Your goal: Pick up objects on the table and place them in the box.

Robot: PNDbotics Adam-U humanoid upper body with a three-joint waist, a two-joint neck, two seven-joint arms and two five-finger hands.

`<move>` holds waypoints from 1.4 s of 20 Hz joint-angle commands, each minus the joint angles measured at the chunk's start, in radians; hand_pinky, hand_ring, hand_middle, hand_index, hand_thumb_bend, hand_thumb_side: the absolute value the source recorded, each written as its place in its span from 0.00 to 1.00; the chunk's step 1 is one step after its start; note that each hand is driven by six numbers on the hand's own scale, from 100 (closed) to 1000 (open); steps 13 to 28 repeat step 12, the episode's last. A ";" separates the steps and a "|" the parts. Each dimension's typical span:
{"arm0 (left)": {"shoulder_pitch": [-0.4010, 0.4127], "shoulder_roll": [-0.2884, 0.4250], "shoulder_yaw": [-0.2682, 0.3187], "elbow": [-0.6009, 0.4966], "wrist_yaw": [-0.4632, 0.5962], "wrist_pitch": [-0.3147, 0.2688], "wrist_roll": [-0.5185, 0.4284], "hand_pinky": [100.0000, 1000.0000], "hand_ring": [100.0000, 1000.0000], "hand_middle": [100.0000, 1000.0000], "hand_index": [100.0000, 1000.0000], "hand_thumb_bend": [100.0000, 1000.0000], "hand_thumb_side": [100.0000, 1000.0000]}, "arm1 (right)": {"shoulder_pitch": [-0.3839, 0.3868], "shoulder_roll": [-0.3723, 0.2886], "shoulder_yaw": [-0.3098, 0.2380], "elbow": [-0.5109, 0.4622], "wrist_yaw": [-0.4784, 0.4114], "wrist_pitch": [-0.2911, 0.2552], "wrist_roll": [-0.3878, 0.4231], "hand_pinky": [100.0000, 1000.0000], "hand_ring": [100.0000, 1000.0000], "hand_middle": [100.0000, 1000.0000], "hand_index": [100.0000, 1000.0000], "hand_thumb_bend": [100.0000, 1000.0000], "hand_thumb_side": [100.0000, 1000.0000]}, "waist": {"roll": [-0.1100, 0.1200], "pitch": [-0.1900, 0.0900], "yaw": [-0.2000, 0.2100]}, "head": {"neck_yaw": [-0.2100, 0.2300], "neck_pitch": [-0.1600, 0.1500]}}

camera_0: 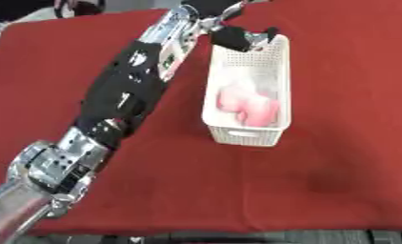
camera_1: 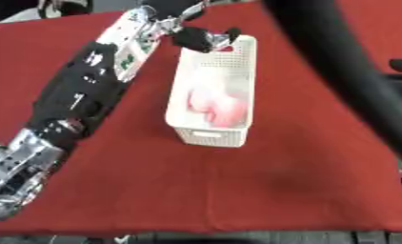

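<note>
Two pink objects point(camera_0: 247, 107) are already parked in the white box point(camera_0: 242, 136), well below the left hand point(camera_0: 237, 38), so part of the job looks done. That hand is held over the box's far end, fingers curled; whether anything is gripped can't be told. Nothing else is seen lying on the red cloth point(camera_0: 321, 181), so probably little is left. The right hand isn't shown.

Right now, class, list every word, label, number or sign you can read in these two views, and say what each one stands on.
None can be read.
Left forearm: small white marks on the black cover, too blurred to read.
Left forearm, nearer the left hand: a white panel with a green patch and a red speck, not legible.
White basket, pink things inside it, red cloth: no text visible.
</note>
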 commanded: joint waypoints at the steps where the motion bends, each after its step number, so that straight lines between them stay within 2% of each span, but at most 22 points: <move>1: -0.008 0.020 0.036 -0.033 0.096 0.011 0.097 0.40 0.70 0.77 0.88 0.02 0.99 | -0.007 -0.012 -0.004 -0.014 -0.002 0.000 -0.001 0.62 0.76 0.83 0.76 0.02 0.70 | -0.010 -0.013 0.005 | -0.004 -0.004; 4: 0.013 0.036 0.034 -0.054 0.263 0.012 0.163 0.32 0.66 0.74 0.86 0.00 1.00 | -0.004 -0.011 -0.006 -0.014 0.000 0.002 -0.002 0.62 0.76 0.83 0.76 0.02 0.70 | -0.011 -0.012 0.011 | -0.005 -0.004; 7: 0.062 0.080 0.011 -0.123 0.457 -0.002 0.159 0.33 0.69 0.75 0.89 0.00 1.00 | -0.003 -0.009 -0.008 -0.014 0.003 0.003 -0.005 0.62 0.77 0.83 0.76 0.02 0.70 | -0.011 -0.007 0.015 | -0.008 -0.004; 9: 0.121 0.129 -0.005 -0.213 0.580 -0.001 0.130 0.36 0.72 0.77 0.90 0.00 1.00 | -0.002 -0.008 -0.010 -0.014 0.005 0.004 -0.008 0.62 0.77 0.83 0.77 0.02 0.69 | -0.011 -0.003 0.020 | -0.013 -0.004; 12: 0.249 0.199 -0.008 -0.394 0.755 0.012 0.093 0.37 0.73 0.78 0.88 0.00 1.00 | 0.009 -0.004 -0.014 -0.014 0.011 0.009 -0.014 0.62 0.78 0.83 0.77 0.03 0.69 | -0.013 0.004 0.034 | -0.019 -0.004; 28: 0.249 0.199 -0.008 -0.394 0.755 0.012 0.093 0.37 0.73 0.78 0.88 0.00 1.00 | 0.009 -0.004 -0.014 -0.014 0.011 0.009 -0.014 0.62 0.78 0.83 0.77 0.03 0.69 | -0.013 0.004 0.034 | -0.019 -0.004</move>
